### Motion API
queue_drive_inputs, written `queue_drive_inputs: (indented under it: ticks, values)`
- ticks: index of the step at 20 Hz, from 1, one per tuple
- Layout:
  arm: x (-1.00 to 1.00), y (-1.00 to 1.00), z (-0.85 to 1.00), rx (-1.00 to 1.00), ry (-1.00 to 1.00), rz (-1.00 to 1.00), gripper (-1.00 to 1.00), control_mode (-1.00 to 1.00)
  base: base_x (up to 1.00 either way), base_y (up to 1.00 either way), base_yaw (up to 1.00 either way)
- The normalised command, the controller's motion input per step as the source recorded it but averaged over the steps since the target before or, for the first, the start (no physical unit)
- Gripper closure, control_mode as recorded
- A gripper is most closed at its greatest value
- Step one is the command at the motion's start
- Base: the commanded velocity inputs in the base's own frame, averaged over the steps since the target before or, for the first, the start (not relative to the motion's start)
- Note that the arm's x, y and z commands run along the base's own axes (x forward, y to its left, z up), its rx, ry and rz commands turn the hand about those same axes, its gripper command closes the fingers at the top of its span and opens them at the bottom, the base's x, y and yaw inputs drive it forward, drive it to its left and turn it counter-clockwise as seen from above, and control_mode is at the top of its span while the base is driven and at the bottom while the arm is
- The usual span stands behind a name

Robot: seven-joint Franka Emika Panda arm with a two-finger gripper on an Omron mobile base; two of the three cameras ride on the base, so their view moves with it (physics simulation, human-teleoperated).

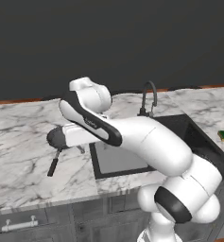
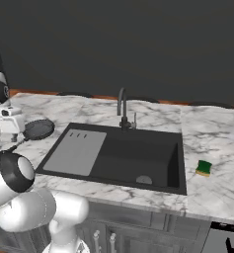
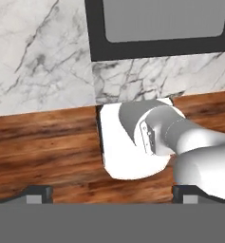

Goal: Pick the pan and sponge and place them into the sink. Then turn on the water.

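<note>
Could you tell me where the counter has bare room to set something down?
Bare marble runs behind the sink, either side of the tap, and on the right around the sponge. The basin and grey drainboard are bare too. It is crowded left of the sink, where the pan sits under the arm.

No legible text, labels, brands, numbers or signs anywhere. A faint light marking on the arm's dark band point(image 1: 90, 124) is too small to read.
</note>
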Motion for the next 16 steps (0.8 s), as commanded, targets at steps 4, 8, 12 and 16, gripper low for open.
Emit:
queue_drive_inputs:
  ticks: [4, 8, 12, 16]
  values:
    - [0.24, 0.57, -0.55, 0.0, 0.0, -0.15, -1.0, -1.0, 0.0, 0.0, 0.0]
    - [0.15, 0.42, -0.48, 0.01, 0.0, -0.18, -1.0, -1.0, 0.0, 0.0, 0.0]
    - [0.17, 0.26, -0.51, 0.05, 0.0, -0.21, -1.0, -1.0, 0.0, 0.0, 0.0]
    - [0.11, 0.24, -0.41, 0.0, -0.02, -0.2, -1.0, -1.0, 0.0, 0.0, 0.0]
